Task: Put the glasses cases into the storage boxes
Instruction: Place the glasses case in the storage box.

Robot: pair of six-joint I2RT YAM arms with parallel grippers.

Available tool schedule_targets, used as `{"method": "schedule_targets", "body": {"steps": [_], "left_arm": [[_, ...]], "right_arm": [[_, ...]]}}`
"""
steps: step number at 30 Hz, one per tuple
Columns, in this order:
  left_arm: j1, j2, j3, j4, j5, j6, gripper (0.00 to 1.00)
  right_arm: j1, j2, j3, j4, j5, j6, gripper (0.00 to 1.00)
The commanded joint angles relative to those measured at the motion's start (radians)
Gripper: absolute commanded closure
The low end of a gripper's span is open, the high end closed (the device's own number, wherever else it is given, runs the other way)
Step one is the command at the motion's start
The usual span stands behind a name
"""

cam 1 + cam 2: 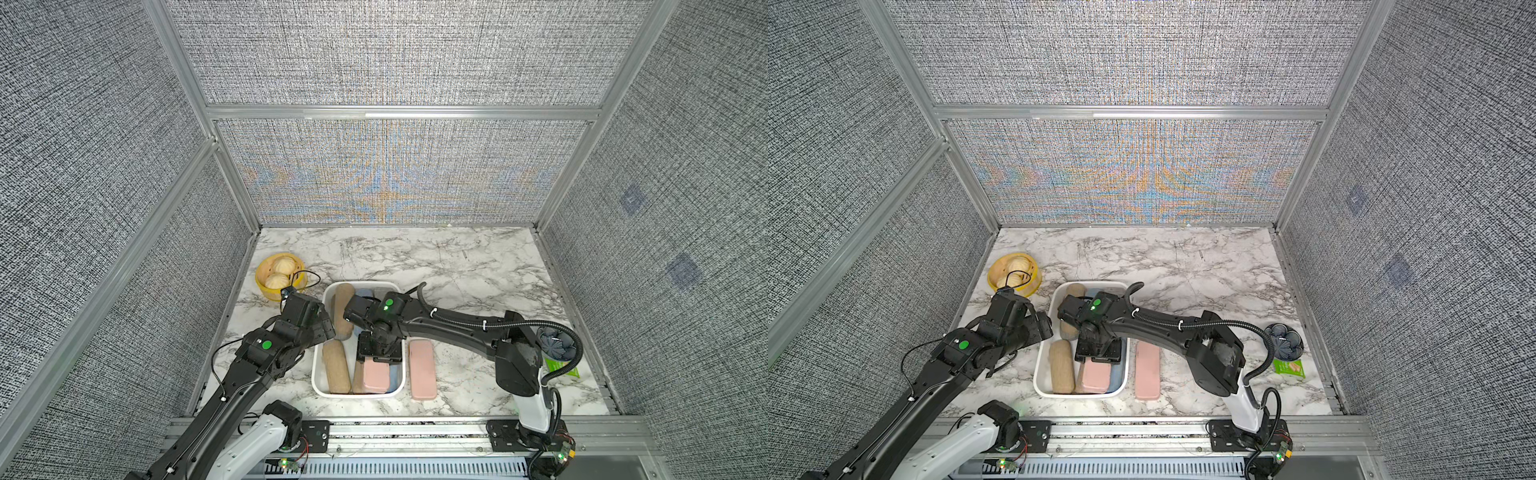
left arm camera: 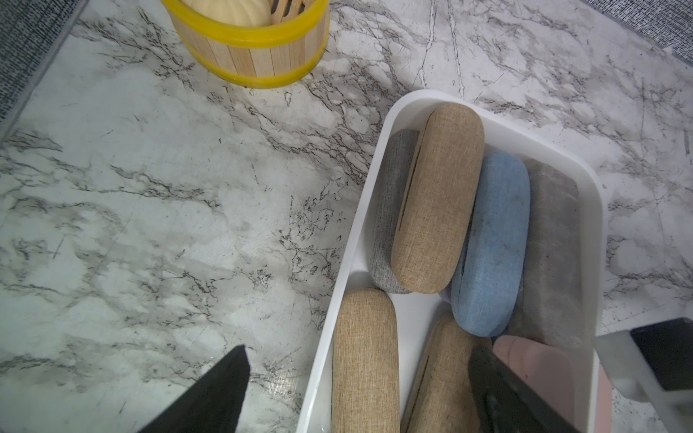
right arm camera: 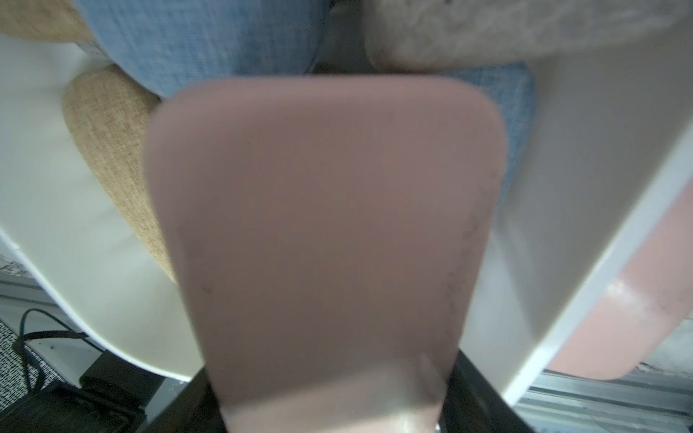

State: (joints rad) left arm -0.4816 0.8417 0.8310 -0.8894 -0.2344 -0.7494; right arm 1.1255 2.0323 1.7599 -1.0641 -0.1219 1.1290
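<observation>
The white storage box (image 1: 357, 395) sits at the table's front middle and holds several glasses cases. In the left wrist view they show as tan (image 2: 437, 198), blue (image 2: 491, 243), grey (image 2: 390, 210) and a blocky dark grey one (image 2: 551, 255). My right gripper (image 3: 337, 412) is shut on a flat pink case (image 3: 322, 225), low over the box's near right part (image 1: 376, 374). A second pink case (image 1: 422, 370) lies on the table just right of the box. My left gripper (image 2: 360, 393) is open and holds nothing. Its fingers straddle the box's left wall above a tan case (image 2: 363, 360).
A round yellow basket of buns (image 1: 279, 274) stands at the back left, close to the left arm's wrist. A small dark blue bowl (image 1: 557, 343) and a green packet (image 1: 561, 368) sit at the right edge behind the right arm. Grey fabric walls enclose the marble table (image 1: 457, 266).
</observation>
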Motion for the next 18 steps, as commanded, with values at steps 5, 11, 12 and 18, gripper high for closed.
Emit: {"method": "schedule_targets", "body": {"steps": [5,11,12,18], "left_arm": [[0.001,0.001,-0.028,0.030,-0.002,-0.001,0.08],[0.003,0.016,-0.054,0.057,0.021,-0.006,0.08],[0.002,0.016,-0.060,0.063,0.024,-0.007,0.08],[0.004,0.020,-0.081,0.079,0.026,-0.012,0.08]], "right_arm": [[0.000,0.031,0.010,-0.017,0.089,-0.017,0.35],[0.000,0.066,0.027,-0.051,0.123,-0.027,0.34],[0.002,0.072,0.029,-0.056,0.128,-0.030,0.34],[0.013,0.089,0.061,-0.086,0.173,-0.047,0.29]]}}
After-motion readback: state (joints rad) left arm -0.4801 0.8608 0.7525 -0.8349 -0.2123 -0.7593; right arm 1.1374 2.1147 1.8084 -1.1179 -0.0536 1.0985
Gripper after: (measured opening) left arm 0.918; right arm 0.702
